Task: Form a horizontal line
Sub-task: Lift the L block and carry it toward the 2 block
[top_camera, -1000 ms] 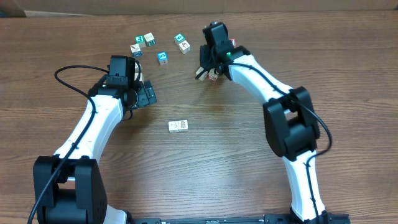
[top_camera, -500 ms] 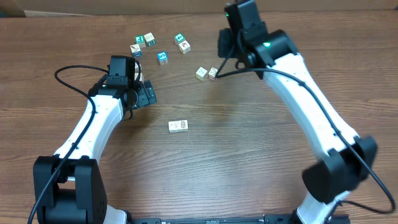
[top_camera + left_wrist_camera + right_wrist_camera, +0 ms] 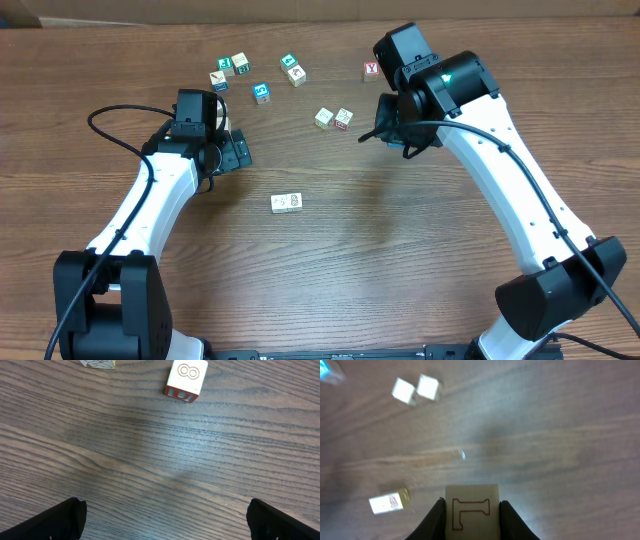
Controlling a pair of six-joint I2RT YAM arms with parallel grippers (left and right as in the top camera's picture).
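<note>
Gripped a small red-lettered cream cube (image 3: 471, 502) in the narrowed right gripper (image 3: 472, 527), well apart from the short row of touching white cubes (image 3: 286, 203); carrying step, seemingly. Found left gripper (image 3: 239, 152) spread wide, empty. Next required, probably: flush placement at row end.

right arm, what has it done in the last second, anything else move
The right gripper rose from beside the pair of cubes and moved to the pair's right, holding a white cube with a red letter. The red Y cube is now uncovered. The left gripper, the pair, the two-cube row and the scattered cubes stayed put.
</note>
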